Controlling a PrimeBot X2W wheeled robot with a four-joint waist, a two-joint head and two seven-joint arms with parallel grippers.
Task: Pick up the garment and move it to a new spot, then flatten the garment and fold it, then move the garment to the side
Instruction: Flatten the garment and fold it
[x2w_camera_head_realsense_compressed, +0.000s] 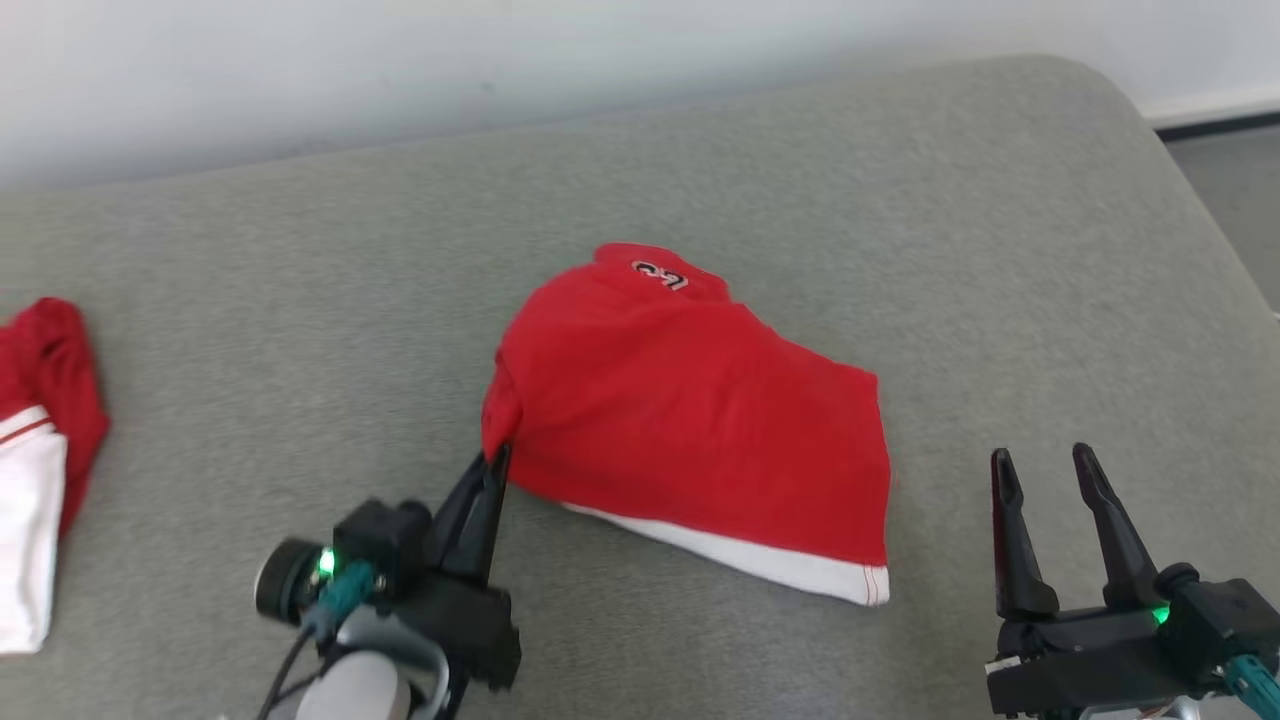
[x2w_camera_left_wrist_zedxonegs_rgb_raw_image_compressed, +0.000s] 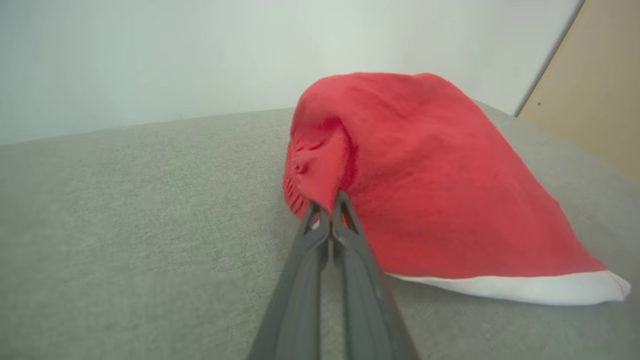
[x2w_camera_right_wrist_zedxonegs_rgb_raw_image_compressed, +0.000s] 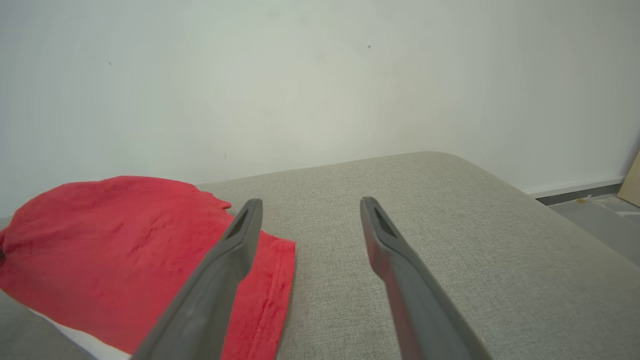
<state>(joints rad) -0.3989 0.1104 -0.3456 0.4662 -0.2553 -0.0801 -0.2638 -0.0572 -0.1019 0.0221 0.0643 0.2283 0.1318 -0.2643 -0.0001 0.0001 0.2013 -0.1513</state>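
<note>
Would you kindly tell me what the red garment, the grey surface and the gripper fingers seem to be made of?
Red garment: soft knitted cloth, probably cotton jersey, matte; it drapes and creases, with stitched hems.
Grey surface: woven upholstery fabric, matte; the weave shows close up, and its rounded corner suggests padding.
Gripper fingers: dark, smooth, dull, likely moulded plastic.

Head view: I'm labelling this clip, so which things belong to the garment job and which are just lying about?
In the job: red knit garment with white hem; left gripper, shut on its edge; right gripper, open nearby; grey fabric surface beneath.
Lying about: red-and-white cloth at the far left; pale wall behind.
</note>
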